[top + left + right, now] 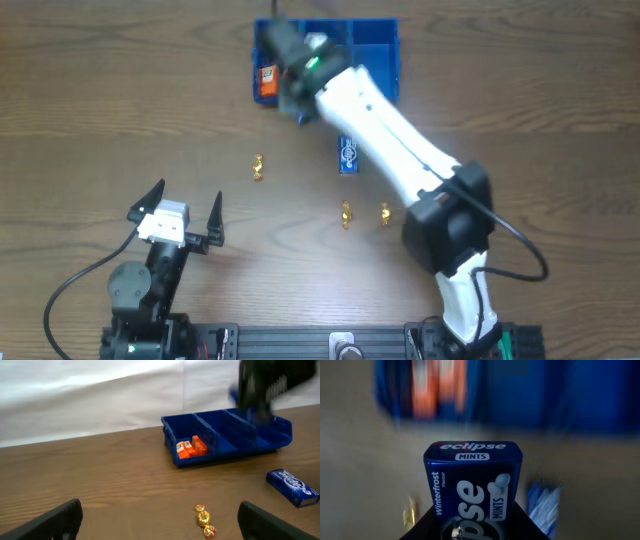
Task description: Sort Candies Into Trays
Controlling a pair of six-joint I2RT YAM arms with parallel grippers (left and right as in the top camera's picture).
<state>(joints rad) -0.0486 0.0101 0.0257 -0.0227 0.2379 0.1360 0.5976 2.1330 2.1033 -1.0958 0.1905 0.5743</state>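
"Blue plastic, that tray (272, 440). What is in it?"

"Orange candies (190, 448), in its end slot. I cannot see well into the other slots."

"Where is the mint tin (472, 485)?"

"The right tool (472, 530) pinches it, just in front of the tray, near the orange end."

"And the left tool (188, 195)?"

"Spread wide, far from the tray, holding nothing."

"What lies on the worktop (80, 120)?"

"A blue pack (292, 487) near the tray, and three gold candies (258, 166) farther from it."
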